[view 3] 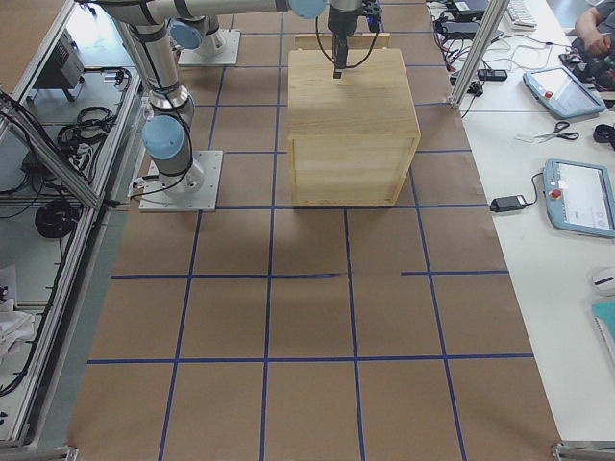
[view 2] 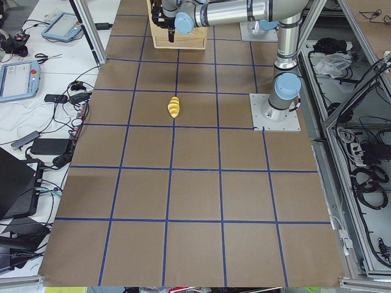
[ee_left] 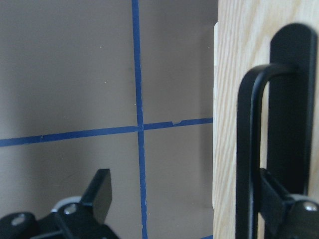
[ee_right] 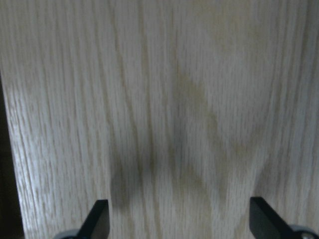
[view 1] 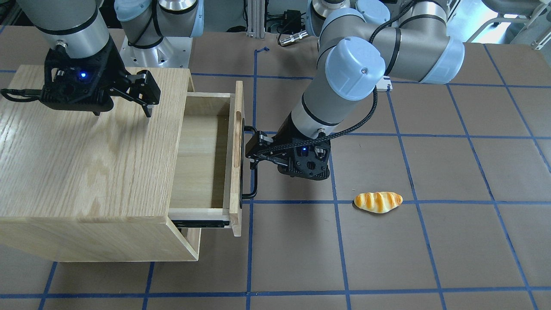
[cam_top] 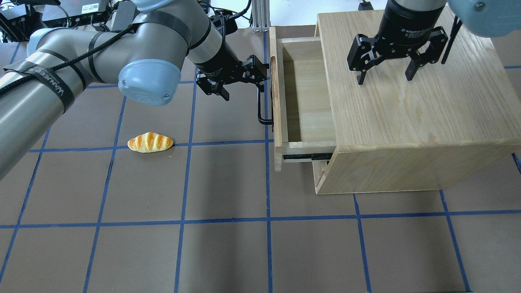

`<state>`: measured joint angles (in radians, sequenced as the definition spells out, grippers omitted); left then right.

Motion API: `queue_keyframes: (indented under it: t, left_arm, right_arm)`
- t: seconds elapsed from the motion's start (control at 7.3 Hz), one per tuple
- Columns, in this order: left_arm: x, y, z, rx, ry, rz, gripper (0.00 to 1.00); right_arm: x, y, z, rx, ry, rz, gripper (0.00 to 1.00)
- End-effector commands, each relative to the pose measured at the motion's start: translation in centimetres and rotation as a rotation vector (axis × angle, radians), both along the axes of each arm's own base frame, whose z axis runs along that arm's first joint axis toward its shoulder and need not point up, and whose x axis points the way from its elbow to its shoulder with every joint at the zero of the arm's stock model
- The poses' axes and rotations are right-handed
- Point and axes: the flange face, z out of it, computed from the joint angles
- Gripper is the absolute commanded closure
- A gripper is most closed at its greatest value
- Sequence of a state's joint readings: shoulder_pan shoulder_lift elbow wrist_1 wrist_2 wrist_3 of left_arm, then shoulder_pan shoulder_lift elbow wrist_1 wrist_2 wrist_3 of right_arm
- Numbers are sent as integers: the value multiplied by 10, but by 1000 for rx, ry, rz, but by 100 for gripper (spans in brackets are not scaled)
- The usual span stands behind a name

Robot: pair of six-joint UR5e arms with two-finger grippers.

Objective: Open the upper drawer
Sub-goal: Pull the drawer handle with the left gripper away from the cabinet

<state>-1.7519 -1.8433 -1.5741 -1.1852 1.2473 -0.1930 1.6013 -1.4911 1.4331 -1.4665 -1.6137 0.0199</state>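
Now the left gripper [cam_top: 243, 83] has its two fingers wide apart, and one finger [ee_left: 276, 196] looks hooked behind the black handle [cam_top: 261, 103]. I think it should pull straight out, with no twist, so the finger does not slip off. The upper drawer [cam_top: 307, 93] sticks a good way out of the cabinet [cam_top: 407, 114], its front facing the robot's left, its long side running near to far. The right gripper [cam_top: 384, 77], fingers apart too, hangs over the cabinet top.
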Motion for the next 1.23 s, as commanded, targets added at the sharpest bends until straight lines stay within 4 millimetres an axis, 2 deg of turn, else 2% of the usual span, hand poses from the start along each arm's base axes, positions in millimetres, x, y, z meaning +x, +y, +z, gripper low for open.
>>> queue_keyframes:
  t: [0.0, 0.27, 0.82, 1.1]
  left_arm:
    - [19, -3, 1, 2, -3, 2, 0]
    - [25, -4, -5, 22, -10, 4, 0]
    - [64, -8, -2, 35, -39, 41, 0]
    - [72, -7, 0, 46, -43, 45, 0]
  right_arm:
    - [0, 0, 0, 0, 0, 2, 0]
    - [-1, 0, 0, 0, 0, -1, 0]
    - [0, 0, 0, 0, 0, 0, 0]
    - [0, 0, 0, 0, 0, 0, 0]
